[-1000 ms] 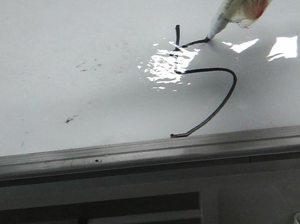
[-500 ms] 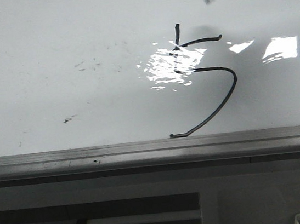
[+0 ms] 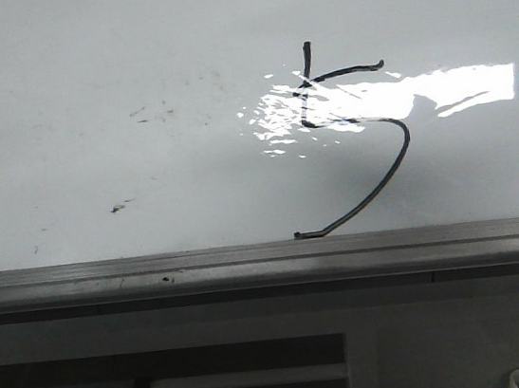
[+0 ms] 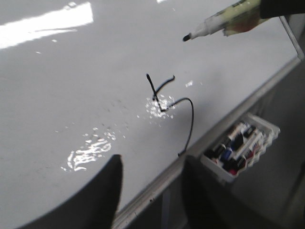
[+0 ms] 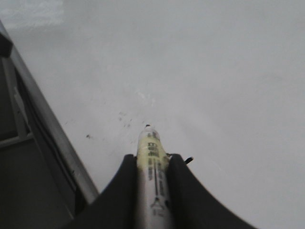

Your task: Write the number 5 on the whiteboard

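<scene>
The number 5 is drawn in thin black line on the glossy whiteboard, its tail ending near the grey frame edge. It also shows in the left wrist view. My right gripper is shut on a white marker with a yellowish label, held above the board. The marker shows in the left wrist view with its black tip clear of the board. My left gripper is open and empty over the board's frame edge. Neither gripper shows in the front view.
The board's grey metal frame runs along the near edge. A small white tray of spare markers sits below the frame. Faint dark specks and bright glare mark the board.
The marker drew the top bar of the 5, then lifted off the board and left the front view upward to the right. The drawn line is unchanged since lifting.
</scene>
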`<control>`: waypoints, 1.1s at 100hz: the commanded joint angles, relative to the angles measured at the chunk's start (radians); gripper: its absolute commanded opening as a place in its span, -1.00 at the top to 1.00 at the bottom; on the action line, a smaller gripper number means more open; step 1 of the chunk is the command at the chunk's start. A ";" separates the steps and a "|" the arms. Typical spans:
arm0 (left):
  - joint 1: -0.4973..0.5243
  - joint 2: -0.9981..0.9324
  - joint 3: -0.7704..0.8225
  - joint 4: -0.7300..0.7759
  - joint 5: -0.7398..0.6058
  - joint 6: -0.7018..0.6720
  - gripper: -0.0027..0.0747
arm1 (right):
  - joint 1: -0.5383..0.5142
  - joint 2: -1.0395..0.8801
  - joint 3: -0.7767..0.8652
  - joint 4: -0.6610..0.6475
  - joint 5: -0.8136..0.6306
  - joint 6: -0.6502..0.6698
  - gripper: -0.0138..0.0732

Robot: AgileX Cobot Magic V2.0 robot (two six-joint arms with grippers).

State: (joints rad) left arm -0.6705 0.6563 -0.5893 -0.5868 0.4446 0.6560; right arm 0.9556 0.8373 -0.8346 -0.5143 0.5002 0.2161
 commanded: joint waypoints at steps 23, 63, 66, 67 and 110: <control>-0.034 0.203 -0.192 -0.071 0.162 0.356 -0.36 | 0.131 0.131 0.028 -0.012 -0.070 -0.001 0.85; -0.166 0.397 -0.207 -0.077 0.039 0.463 -0.29 | 0.144 0.202 0.028 0.031 -0.090 -0.001 0.85; -0.166 0.408 -0.207 -0.086 0.029 0.463 -0.29 | 0.144 0.202 0.028 0.033 -0.090 -0.001 0.85; -0.166 0.410 -0.207 -0.089 0.027 0.463 -0.29 | 0.144 0.202 0.028 0.036 -0.090 -0.001 0.85; -0.166 0.514 -0.207 -0.237 -0.016 0.463 0.15 | 0.149 0.202 0.028 0.086 -0.146 -0.001 0.85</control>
State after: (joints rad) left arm -0.8297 1.1747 -0.7621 -0.7609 0.4725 1.1195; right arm 1.1056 1.0479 -0.7770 -0.4209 0.4294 0.2161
